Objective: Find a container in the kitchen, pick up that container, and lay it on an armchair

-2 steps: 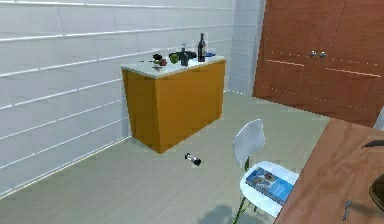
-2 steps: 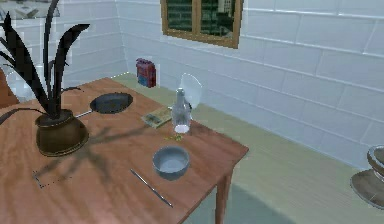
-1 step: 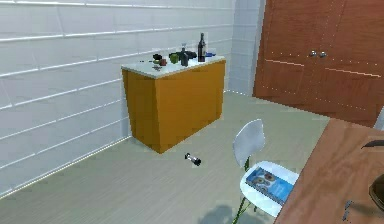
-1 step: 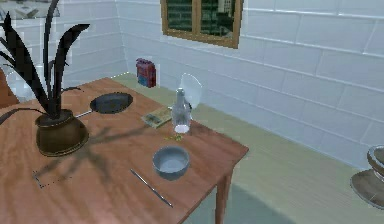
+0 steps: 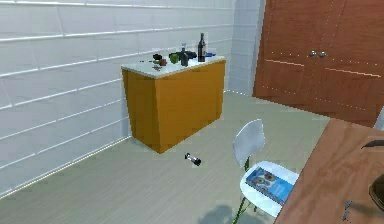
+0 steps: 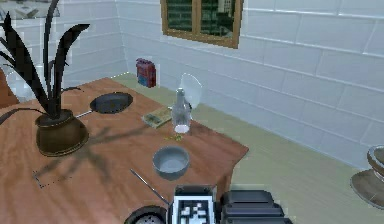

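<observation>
Arm side view: at the bottom edge we see the white marker square with black marks. Left of it is a dark rounded part that we take for the gripper. Its far end is cut by the edge, so we cannot tell the state of its fingers, nor whether it holds anything.

Just beyond it a grey-blue bowl stands upright on the wooden table. This bowl is the container we can make out, and it is near the table's close edge. A thin utensil lies on the wood beside it. Farther out a clear bottle stands, with a small flat thing next to it. A white chair is behind the table's far edge.

To the view's left a potted plant with dark leaves sits in a brown pot. Behind it is a dark round dish, and a dark red box stands at the far corner. A wood-framed window is set in the white tiled wall.

In the forward view a white chair carries a blue book on its seat. A small dark thing lies on the floor. Beyond stands an orange counter with a dark bottle and other small things on top. A red-brown door is at the right.
</observation>
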Available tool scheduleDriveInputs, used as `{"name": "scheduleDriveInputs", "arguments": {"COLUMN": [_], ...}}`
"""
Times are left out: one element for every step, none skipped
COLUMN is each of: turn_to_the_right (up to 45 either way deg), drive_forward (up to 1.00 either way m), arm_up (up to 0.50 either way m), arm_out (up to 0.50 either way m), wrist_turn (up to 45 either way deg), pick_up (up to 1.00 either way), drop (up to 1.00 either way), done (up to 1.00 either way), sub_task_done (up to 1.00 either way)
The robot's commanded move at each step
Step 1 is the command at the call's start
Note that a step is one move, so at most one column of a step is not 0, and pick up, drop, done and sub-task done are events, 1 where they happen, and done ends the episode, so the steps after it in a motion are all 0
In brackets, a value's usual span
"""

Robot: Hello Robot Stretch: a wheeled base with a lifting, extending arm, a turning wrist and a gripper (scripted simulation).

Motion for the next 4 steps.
{"name": "scheduleDriveInputs", "arguments": {"turn_to_the_right": [0.0, 0.0, 0.0, 0.0], "drive_forward": [0.00, 0.00, 0.00, 0.00], "arm_up": [0.00, 0.00, 0.00, 0.00], "arm_out": [0.26, 0.00, 0.00, 0.00], "wrist_turn": [0.0, 45.0, 45.0, 45.0], "pick_up": [0.00, 0.00, 0.00, 0.00], "drop": [0.00, 0.00, 0.00, 0.00], "done": [0.00, 0.00, 0.00, 0.00], "sub_task_done": [0.00, 0.00, 0.00, 0.00]}}
